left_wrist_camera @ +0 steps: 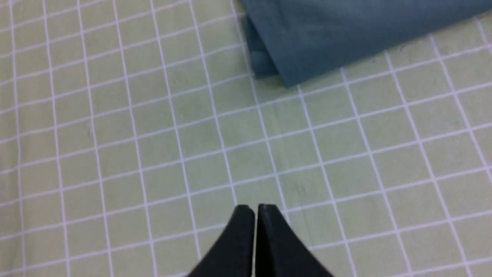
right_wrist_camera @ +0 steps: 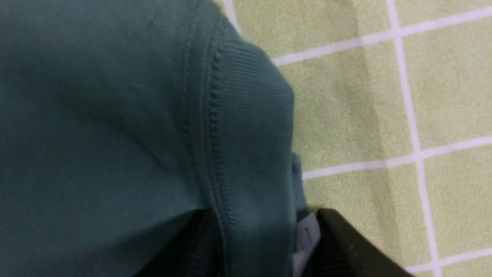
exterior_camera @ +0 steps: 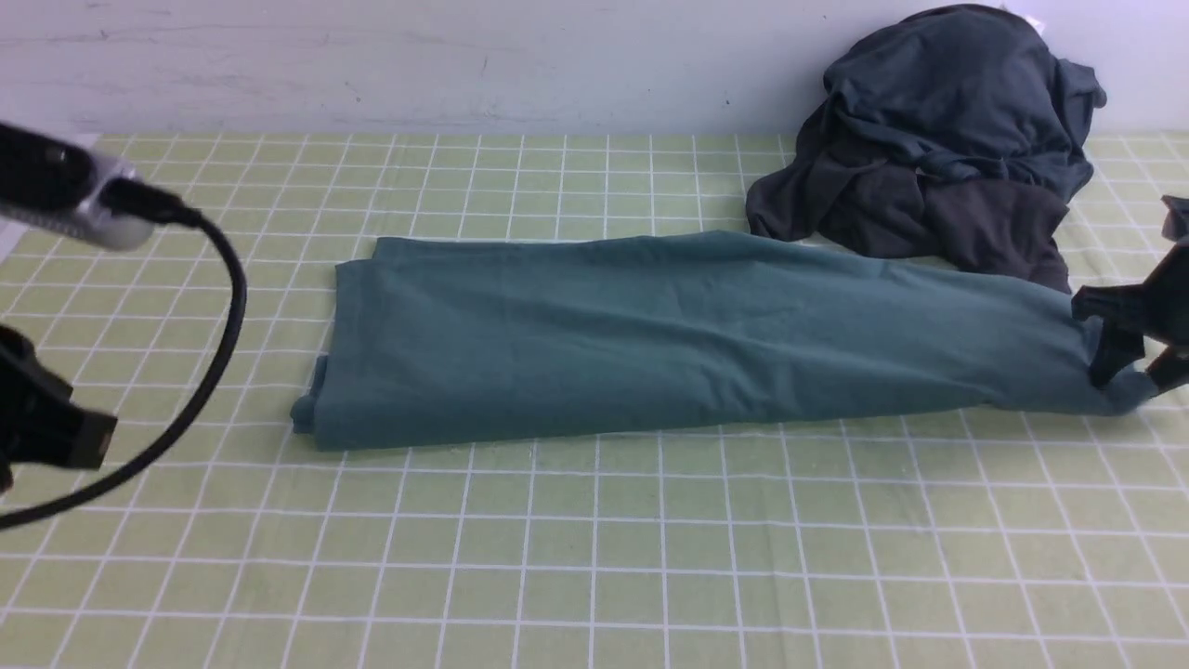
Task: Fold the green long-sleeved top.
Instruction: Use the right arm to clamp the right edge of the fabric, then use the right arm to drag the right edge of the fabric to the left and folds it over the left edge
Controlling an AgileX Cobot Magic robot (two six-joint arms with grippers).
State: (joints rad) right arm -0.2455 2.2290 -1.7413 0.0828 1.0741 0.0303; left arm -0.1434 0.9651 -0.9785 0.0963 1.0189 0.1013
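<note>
The green long-sleeved top (exterior_camera: pixel 669 339) lies on the checked table as a long strip folded lengthwise, running left to right. My right gripper (exterior_camera: pixel 1129 383) sits at its right end. In the right wrist view the gripper (right_wrist_camera: pixel 263 215) is open, its fingers standing on either side of the ribbed neck edge (right_wrist_camera: pixel 250 115) and a white label (right_wrist_camera: pixel 307 234). My left gripper (left_wrist_camera: pixel 255 207) is shut and empty, hovering over bare cloth short of the top's near left corner (left_wrist_camera: pixel 284 73). The sleeves are hidden inside the fold.
A heap of slate-grey and charcoal garments (exterior_camera: pixel 938 139) sits at the back right, touching the top's far edge. The light green grid tablecloth (exterior_camera: pixel 594 557) covers the table. A white wall (exterior_camera: pixel 464 56) bounds the far side. The left arm's cable (exterior_camera: pixel 228 316) loops at the left.
</note>
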